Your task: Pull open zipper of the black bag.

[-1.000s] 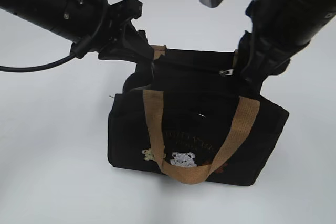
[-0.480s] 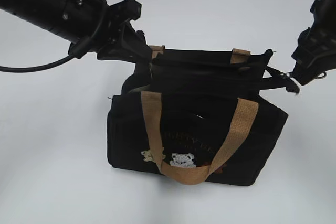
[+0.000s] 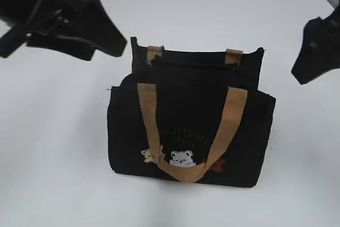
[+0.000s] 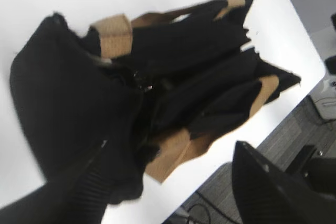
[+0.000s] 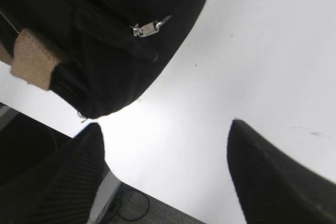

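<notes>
The black bag [image 3: 191, 131] stands upright mid-table, with tan handles and a small bear patch on its front. My left gripper [image 3: 106, 50] hangs blurred above and left of the bag, open and holding nothing. My right gripper [image 3: 309, 59] is open too, off to the bag's right and clear of it. In the right wrist view the zipper's silver pull [image 5: 150, 27] lies loose on the bag's end [image 5: 105, 35], above the open gripper [image 5: 165, 148]. In the left wrist view the bag [image 4: 173, 77] fills the frame, its top flaps parted, beyond the open gripper [image 4: 173, 192].
White table [image 3: 53, 158] lies all round the bag. The table's edge [image 4: 252, 129], with grey floor and cables below it, shows in both wrist views. The front tan handle [image 3: 186, 171] droops over the bag's face.
Both grippers have opened and drawn away, the left up and leftward, the right out to the right. The stretched zipper end has dropped back against the bag.
</notes>
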Controlling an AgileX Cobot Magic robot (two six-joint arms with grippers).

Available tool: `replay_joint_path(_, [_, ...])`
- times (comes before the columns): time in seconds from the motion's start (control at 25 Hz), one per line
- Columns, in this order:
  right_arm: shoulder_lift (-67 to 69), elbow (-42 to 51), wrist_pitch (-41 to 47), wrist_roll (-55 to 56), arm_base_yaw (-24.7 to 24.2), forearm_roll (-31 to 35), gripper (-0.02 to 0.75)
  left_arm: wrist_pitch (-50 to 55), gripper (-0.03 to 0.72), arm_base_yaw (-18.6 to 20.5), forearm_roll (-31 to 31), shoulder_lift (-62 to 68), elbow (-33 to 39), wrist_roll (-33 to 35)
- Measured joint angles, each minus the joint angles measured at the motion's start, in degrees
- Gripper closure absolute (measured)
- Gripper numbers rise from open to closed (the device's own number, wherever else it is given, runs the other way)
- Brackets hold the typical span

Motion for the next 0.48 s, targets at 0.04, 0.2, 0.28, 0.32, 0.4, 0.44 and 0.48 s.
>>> replay_joint_path(0.04, [-2.1, 0.8, 0.0, 0.2, 0.0, 0.0, 0.168, 2.5, 0.145, 0.0, 2.9, -1.8, 0.0, -1.7])
replay_joint_path(0.2, [-12.4, 7.4, 0.0, 1.9, 0.0, 0.0, 0.167, 10.6, 0.16, 0.0, 15.6, -11.8, 2.1, -11.5])
replay_joint_path(0.28, [-18.8, 11.6, 0.0, 2.5, 0.0, 0.1, 0.167, 13.3, 0.165, 0.0, 21.6, -18.7, 5.7, -17.0])
replay_joint_path(0.32, [-21.7, 14.0, 0.1, 2.9, 0.0, 0.2, 0.167, 14.3, 0.165, 0.0, 24.5, -21.8, 8.0, -18.9])
replay_joint_path(0.4, [-29.0, 18.4, 0.2, 3.0, 0.0, 0.3, 0.167, 15.3, 0.165, 0.0, 28.4, -30.4, 12.6, -21.7])
replay_joint_path(0.44, [-32.3, 20.5, 0.2, 3.1, 0.0, 0.3, 0.167, 15.4, 0.167, 0.0, 29.9, -35.8, 15.2, -22.2])
replay_joint_path(0.48, [-36.5, 22.8, 0.2, 3.1, 0.0, 0.4, 0.167, 15.7, 0.167, 0.0, 31.0, -40.2, 17.8, -22.5])
